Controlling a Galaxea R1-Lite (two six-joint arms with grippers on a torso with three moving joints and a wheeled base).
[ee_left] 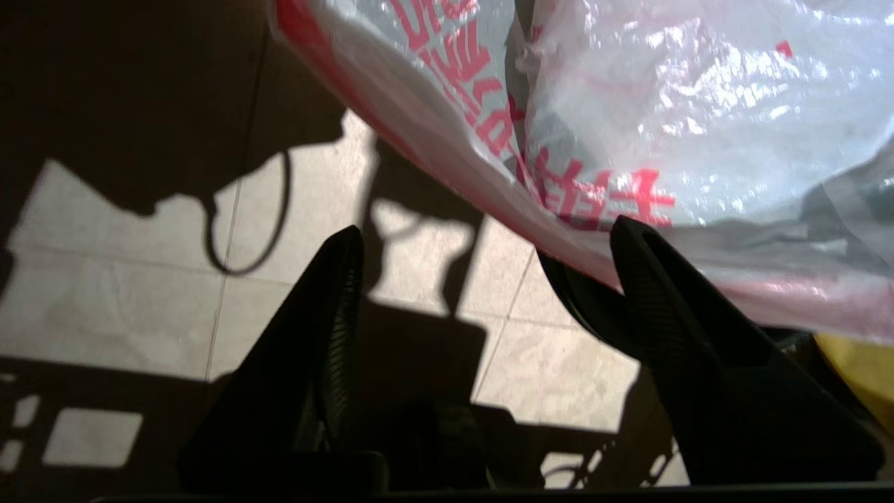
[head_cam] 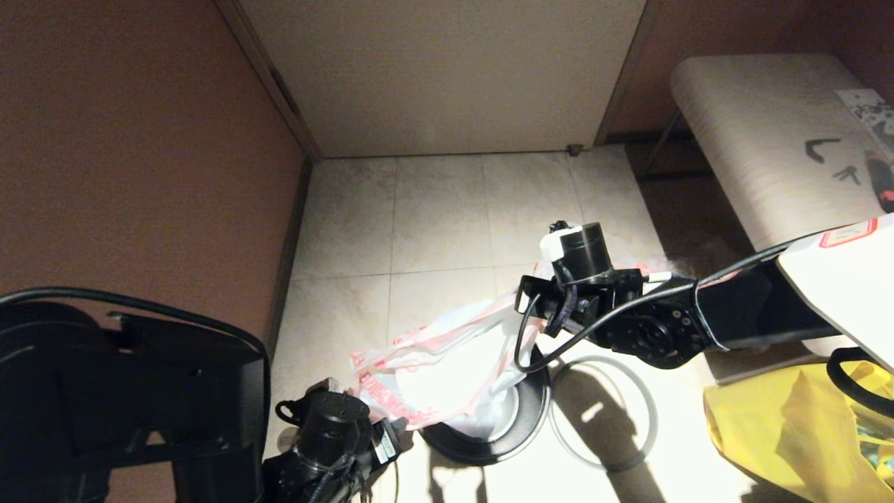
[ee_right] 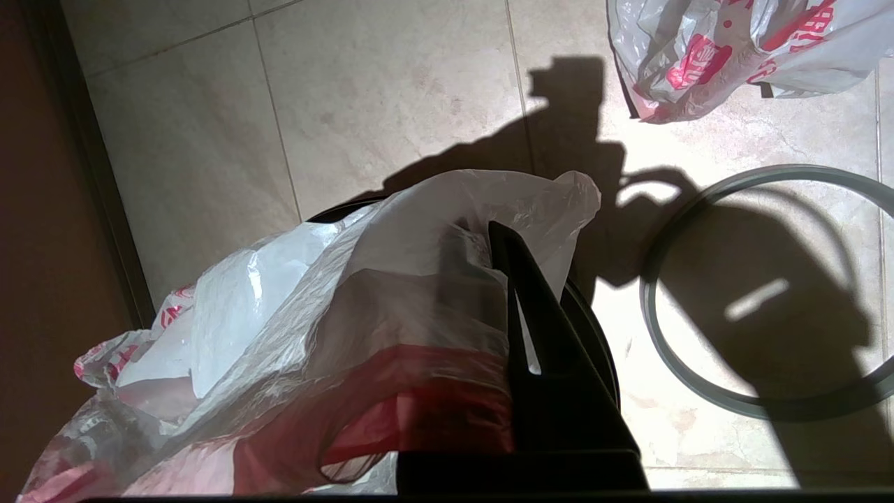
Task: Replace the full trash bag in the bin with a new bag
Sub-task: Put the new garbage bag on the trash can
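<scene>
A: New bag [head_cam: 447, 363]?

B: Draped over the bin [head_cam: 464, 450], partly down inside. Thin white film with a pinkish-red edge and red print along it, pulled up in a slack band from about 9 o'clock of the bin to 1 o'clock.

A: Held by what?

B: Right end effector [ee_right: 482, 234], clenched on a fold of the film above the bin's 1 o'clock side. Seen in the right wrist view: one dark finger outside the plastic, the other showing dimly through it.

A: And the left?

B: Left end effector [ee_left: 487, 227] low at 8 o'clock of the bin, released, jaws standing well apart. One fingertip just under the printed edge of the bag; cannot tell if touching. Nothing between the fingers but floor.

A: Bin itself?

B: Round, black, upright on the tiled floor [head_cam: 433, 209]. No hoop on the rim.

A: Where, then?

B: Grey hoop [head_cam: 653, 419] flat on the tiles at 3 o'clock, just beside the bin.

A: Full bag?

B: Out of the bin. Lumpy, red-printed, lying on the floor [ee_right: 719, 63] apart from the bin and near the hoop, seen clearly only from the right wrist.

A: Farther out?

B: Yellow bag [head_cam: 782, 433] at 3 to 4 o'clock, past the hoop. Pale counter [head_cam: 754, 140] at 1 o'clock, well apart, with a few small dark items on top. Brown walls at 9 o'clock, a pale door at 12.
</scene>
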